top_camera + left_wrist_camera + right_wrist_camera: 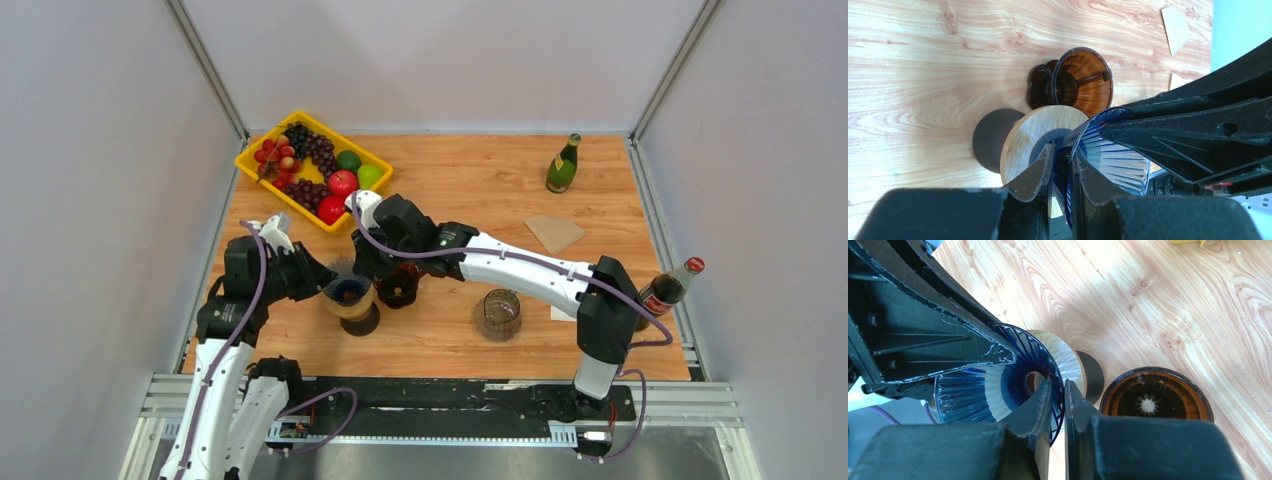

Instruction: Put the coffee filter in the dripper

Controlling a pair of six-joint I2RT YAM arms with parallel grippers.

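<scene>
- Not far along imo: the filter [555,233] lies flat on the worktop [470,190], off to the right and well apart from both arms, with nothing touching it.
- Left end effector [1062,152] is pinched shut on the rim of the blue dripper [1118,160], which sits on a wooden ring [1033,130].
- Right end effector [1058,387] is clamped on that same rim from the other side, so both arms are on one dripper.
- A brown dripper [398,288] stands just beside the blue one. Can't say for sure which one the filter is meant for; my guess is blue.
- Left to do, I'd say: free an arm, fetch the filter, seat it in the cone. Basically the whole job.
- Surface is a light wood-grain board. Also on it: a yellow tray [266,136] of fruit back left, a green bottle [562,165] back right, a cola bottle [668,287] at the right edge, and a glass [500,313] nearer the front.
- Plain pale walls [440,60] on three sides, with a metal rail [700,395] along the near edge.
</scene>
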